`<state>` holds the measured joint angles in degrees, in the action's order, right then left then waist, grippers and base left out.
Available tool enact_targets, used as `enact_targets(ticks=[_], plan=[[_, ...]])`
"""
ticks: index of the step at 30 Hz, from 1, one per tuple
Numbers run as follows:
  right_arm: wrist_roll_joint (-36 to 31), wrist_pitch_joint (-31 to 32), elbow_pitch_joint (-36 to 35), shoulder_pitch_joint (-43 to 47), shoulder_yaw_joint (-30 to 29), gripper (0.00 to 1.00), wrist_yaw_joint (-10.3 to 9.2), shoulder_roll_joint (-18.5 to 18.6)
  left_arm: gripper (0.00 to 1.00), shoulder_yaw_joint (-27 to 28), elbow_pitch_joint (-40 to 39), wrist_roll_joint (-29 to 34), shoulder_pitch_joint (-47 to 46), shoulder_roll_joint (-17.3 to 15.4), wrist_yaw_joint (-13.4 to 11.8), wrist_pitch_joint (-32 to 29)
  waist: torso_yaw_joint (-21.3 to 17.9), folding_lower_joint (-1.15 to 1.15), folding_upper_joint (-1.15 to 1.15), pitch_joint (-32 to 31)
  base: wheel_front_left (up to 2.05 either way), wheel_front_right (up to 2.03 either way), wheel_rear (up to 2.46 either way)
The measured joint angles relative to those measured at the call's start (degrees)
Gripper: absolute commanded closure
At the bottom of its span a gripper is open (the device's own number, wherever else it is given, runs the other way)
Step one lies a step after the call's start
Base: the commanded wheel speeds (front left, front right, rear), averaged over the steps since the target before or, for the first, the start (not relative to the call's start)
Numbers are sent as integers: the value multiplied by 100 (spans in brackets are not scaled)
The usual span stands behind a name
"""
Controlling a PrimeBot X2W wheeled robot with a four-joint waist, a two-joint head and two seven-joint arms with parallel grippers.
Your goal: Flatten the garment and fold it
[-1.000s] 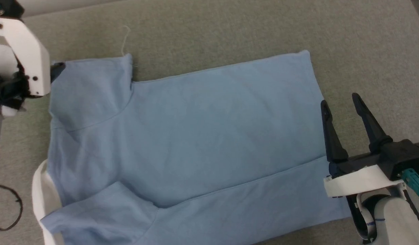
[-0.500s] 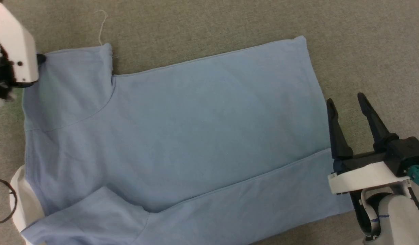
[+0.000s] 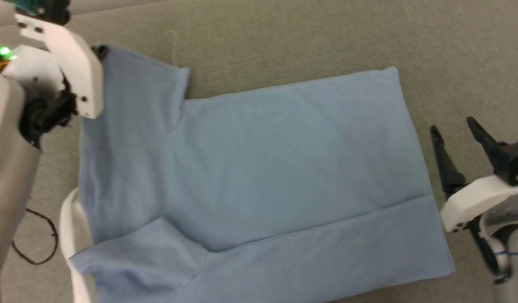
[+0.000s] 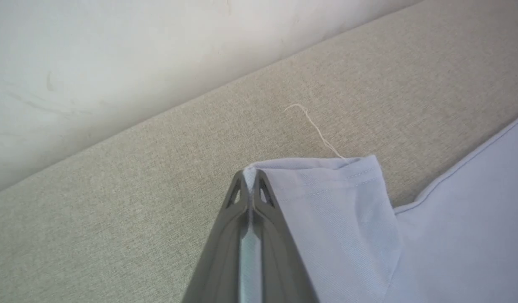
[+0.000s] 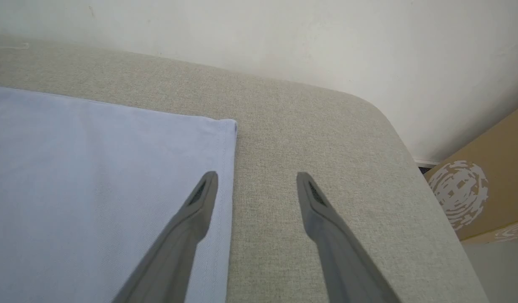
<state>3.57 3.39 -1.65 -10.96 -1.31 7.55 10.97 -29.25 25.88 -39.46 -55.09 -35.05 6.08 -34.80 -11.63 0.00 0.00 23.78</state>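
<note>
One garment (image 3: 259,168), two claws, left claw (image 4: 251,173), right claw (image 5: 257,176), one thread (image 4: 315,128), perhaps one cable (image 3: 55,239)

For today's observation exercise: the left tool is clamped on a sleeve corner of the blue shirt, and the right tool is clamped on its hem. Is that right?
No. The left tool is clamped on a sleeve corner of the blue shirt, but the right tool is open, gripping nothing; the right wrist view shows it.

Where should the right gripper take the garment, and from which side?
The far hem corner of the garment. It lies flat with a free stitched edge and bare cushion beside it, so the open right gripper can likely slide in from that side.
</note>
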Motion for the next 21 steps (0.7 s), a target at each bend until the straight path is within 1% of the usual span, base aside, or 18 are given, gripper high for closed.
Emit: enact_targets(ticks=[5, 8, 10, 11, 14, 16, 21], plan=[[735, 1437, -4, -225, 210, 0, 0, 846, 100, -179, -670, 165, 302, 34, 47, 622, 351, 0, 0, -199, 0, 0, 0], [1183, 2132, 27, -608, 421, 0, 0, 1413, 100, -208, -1143, 178, 530, 43, 53, 1082, 584, 0, 0, -270, 0, 0, 0], [1356, 2593, 163, -929, 609, 0, 0, 1796, 100, -250, -1379, 225, 695, 27, 53, 1289, 739, 0, 0, -294, 0, 0, 0], [1464, 2804, 271, -1091, 689, 0, 0, 1931, 100, -268, -1479, 243, 789, 19, 53, 1383, 816, 0, 0, -300, 0, 0, 0], [1735, 3403, 616, -1514, 993, 0, 0, 2245, 100, -324, -1803, 331, 1025, 16, 49, 1585, 1035, 0, 0, -292, 0, 0, 0], [1840, 3687, 831, -1760, 1171, 0, -1, 2443, 100, -382, -2037, 415, 1112, 20, 46, 1716, 1177, 0, 0, -268, 0, 0, 0], [1979, 4017, 1280, -2311, 1624, 0, 0, 2802, 100, -514, -2547, 533, 1289, 62, 3, 1846, 1527, 0, 0, -165, 0, 0, 0]])
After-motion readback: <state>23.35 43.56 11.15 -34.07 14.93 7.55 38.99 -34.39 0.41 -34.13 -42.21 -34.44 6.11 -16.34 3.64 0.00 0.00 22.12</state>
